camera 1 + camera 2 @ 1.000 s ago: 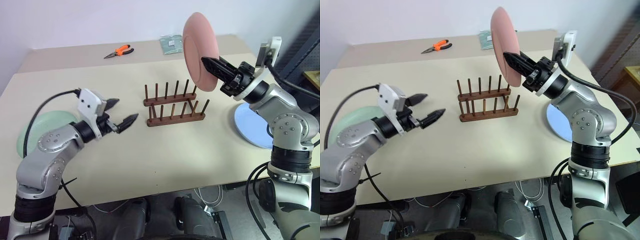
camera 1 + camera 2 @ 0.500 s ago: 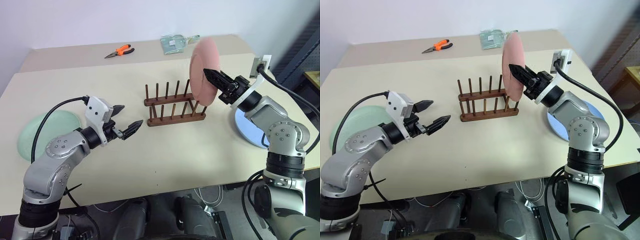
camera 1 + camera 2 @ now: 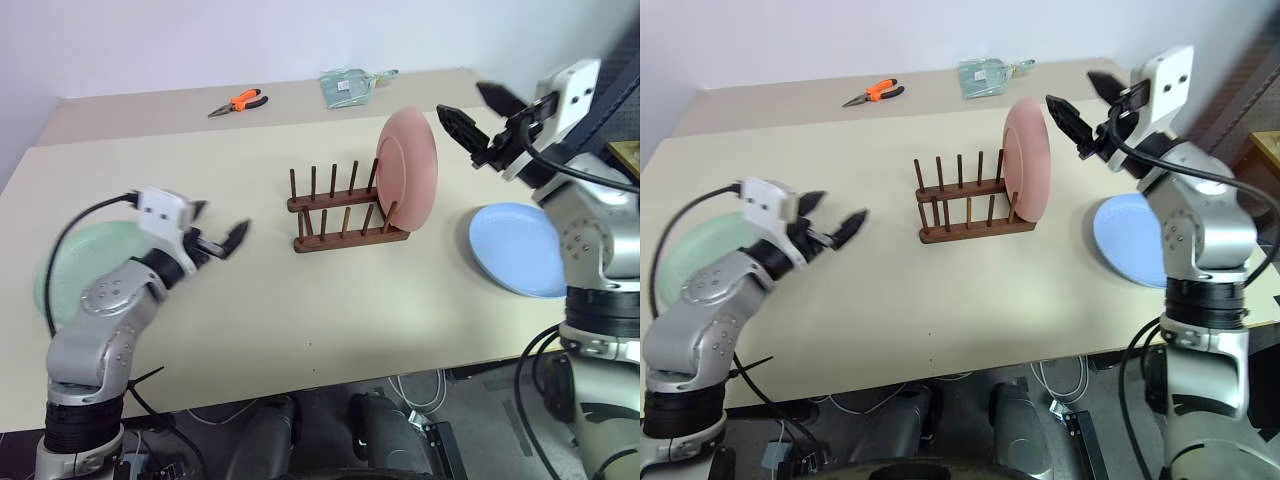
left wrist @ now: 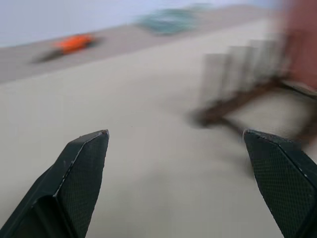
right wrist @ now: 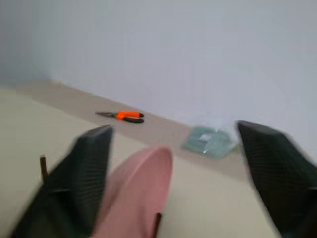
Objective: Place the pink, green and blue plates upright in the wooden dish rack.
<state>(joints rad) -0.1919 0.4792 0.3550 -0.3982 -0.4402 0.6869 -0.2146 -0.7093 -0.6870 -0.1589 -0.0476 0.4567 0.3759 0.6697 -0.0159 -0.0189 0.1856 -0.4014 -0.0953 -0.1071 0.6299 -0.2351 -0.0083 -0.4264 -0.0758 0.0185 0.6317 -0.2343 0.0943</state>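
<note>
A pale wall is seen behind a beige desk (image 3: 300,310) on which everything is laid out. Near the middle of the desk the rack (image 3: 345,215) is found, its two rails each lined with thin upright pegs. The pink plate (image 3: 410,182) is stood on edge at the rack's right end, held between the pegs and tilted slightly. The blue plate (image 3: 520,248) is laid flat on the desk to the right of the rack, well apart from it. The green plate (image 3: 75,268) is laid flat near the desk's left edge, partly hidden by the left arm.

The right claw (image 3: 478,120) is held in the air above and to the right of the pink plate, clear of it; its fingers are spread wide and nothing is gripped. In the right wrist view the pink plate's rim is seen between the two fingers but not touched by them. The left claw (image 3: 215,238) is held low over the desk between the green plate and the rack, apart from both, with its fingers wide apart and empty.

At the far side of the desk, orange pliers (image 3: 238,102) are laid, and a clear packet (image 3: 350,84) is seen to their right
</note>
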